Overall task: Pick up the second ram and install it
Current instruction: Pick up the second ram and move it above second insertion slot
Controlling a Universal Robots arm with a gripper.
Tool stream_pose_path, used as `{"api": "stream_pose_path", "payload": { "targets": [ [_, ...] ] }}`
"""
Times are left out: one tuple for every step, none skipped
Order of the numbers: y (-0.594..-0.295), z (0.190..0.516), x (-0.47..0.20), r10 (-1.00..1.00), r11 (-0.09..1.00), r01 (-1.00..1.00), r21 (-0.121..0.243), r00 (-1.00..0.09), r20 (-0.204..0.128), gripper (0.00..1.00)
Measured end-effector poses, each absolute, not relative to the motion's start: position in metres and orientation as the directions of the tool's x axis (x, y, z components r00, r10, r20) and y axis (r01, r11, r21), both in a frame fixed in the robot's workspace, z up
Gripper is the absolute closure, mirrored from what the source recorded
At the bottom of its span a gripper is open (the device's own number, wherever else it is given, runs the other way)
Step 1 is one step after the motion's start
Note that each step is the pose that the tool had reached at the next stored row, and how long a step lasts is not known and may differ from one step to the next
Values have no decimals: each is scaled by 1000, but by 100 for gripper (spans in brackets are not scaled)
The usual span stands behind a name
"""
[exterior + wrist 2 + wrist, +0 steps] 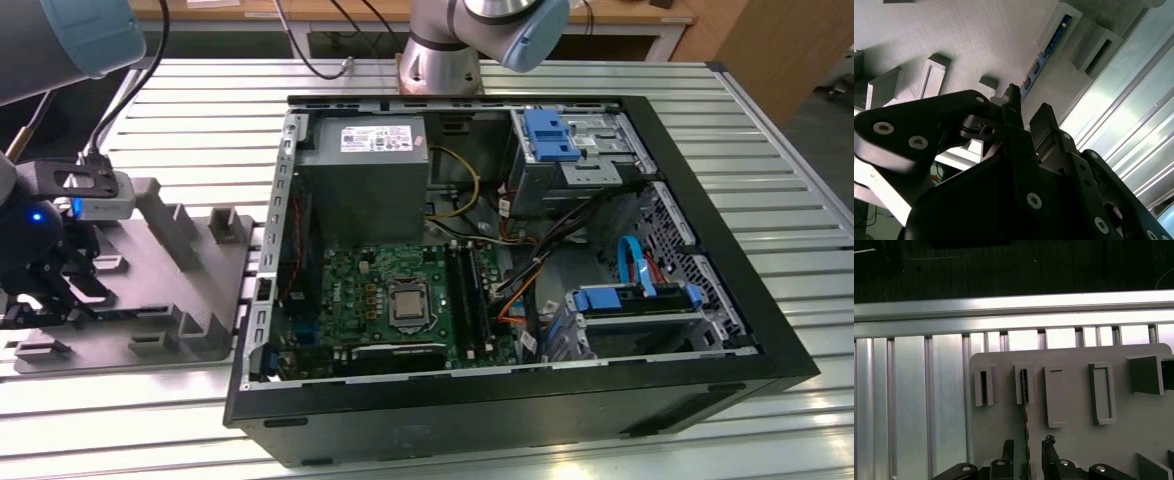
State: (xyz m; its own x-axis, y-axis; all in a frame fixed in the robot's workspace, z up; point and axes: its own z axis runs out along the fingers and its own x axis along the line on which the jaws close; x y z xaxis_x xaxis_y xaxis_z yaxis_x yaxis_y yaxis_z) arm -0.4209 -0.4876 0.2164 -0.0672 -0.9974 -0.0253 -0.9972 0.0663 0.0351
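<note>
The second ram (pixel 1026 405) stands on its long edge in a slot of the grey plastic block (pixel 1079 450), seen edge-on as a thin dark strip. In the second wrist view the ram (pixel 1046 50) shows a blue and dark edge running along the block (pixel 979 40). My gripper (pixel 1028 446) is open, with one black finger on each side of the ram's near end and a small gap on both sides. The second wrist view shows the gripper (pixel 1028 107) the same way. In the exterior view the gripper (pixel 60 285) hangs over the block (pixel 174 250) at the far left.
An open black computer case (pixel 534 400) lies at the middle of the slatted aluminium table (pixel 787 170). Inside are a green motherboard (pixel 387 290) with dark memory slots (pixel 467 290), a grey power supply (pixel 367 170), cables and blue drive brackets. The arm's base (pixel 441 60) stands behind the case.
</note>
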Motion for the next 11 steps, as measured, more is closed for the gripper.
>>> {"api": "stream_pose_path", "payload": {
  "targets": [
    [-488, 216, -421, -997, 66, -997, 35, -67, -25, 64],
    [-488, 216, -421, -997, 66, -997, 35, -67, -25, 64],
    [-488, 216, -421, -997, 66, -997, 35, -67, -25, 64],
    [-488, 216, -421, -997, 66, -997, 35, -67, -25, 64],
    [-488, 216, -421, -997, 66, -997, 35, -67, -25, 64],
    [-488, 216, -421, -997, 66, -997, 35, -67, -25, 64],
    [-488, 216, -421, -997, 66, -997, 35, -67, -25, 64],
    [-488, 215, -421, -997, 66, -997, 35, -67, -26, 64],
    [-488, 215, -421, -997, 66, -997, 35, -67, -26, 64],
    [-488, 214, -421, -997, 66, -997, 35, -67, -26, 64],
    [-488, 213, -421, -997, 66, -997, 35, -67, -26, 64]
  ]
}}
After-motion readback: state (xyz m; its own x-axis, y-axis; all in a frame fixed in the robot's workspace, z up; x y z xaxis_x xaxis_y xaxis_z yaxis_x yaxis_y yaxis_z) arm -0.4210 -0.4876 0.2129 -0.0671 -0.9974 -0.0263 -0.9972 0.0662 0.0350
